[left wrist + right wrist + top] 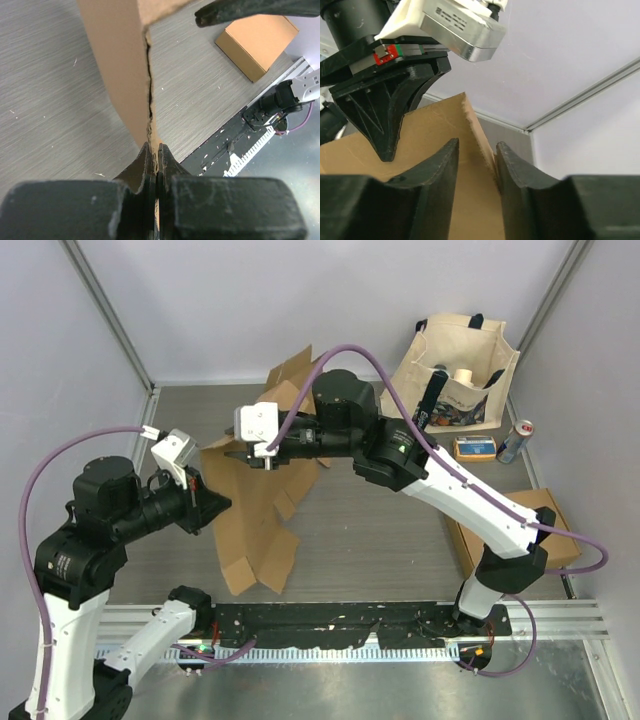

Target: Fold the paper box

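We hold the brown corrugated cardboard box (255, 525), standing with its long axis upright, by our left gripper (154, 148) clenched on its left edge. Our right gripper (476, 146) straddles the top edge, 2 jaws apart, not yet pinching.

You've got a canvas tote bag (460, 365) in the far right corner of the table (400, 560). Just in front of it, a small orange-and-blue carton (474, 447) and a drink can (515, 442) sit side by side. A closed cardboard box (553, 510) sits by the right edge.
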Robot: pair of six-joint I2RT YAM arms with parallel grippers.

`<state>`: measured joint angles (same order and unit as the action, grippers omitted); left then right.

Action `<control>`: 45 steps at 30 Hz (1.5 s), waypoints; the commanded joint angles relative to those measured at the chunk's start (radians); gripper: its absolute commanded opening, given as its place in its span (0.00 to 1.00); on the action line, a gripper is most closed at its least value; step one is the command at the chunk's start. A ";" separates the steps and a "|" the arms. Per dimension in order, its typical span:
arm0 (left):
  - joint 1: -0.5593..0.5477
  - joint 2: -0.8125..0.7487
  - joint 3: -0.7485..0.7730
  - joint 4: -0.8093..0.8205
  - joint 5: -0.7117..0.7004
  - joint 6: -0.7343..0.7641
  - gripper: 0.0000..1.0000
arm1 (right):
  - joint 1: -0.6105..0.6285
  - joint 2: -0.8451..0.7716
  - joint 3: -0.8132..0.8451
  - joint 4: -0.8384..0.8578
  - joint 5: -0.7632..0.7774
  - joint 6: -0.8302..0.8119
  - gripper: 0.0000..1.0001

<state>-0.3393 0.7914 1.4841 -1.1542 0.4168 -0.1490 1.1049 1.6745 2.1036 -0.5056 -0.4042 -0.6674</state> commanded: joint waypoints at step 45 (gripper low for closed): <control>-0.370 0.139 -0.082 0.462 -0.859 -0.290 0.90 | -0.714 -0.260 -0.862 0.692 0.022 1.115 0.01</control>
<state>-0.7261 0.8387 1.5131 -0.7853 -0.4419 -0.4183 0.4511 1.4567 1.3609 -0.1658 -0.0780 0.3344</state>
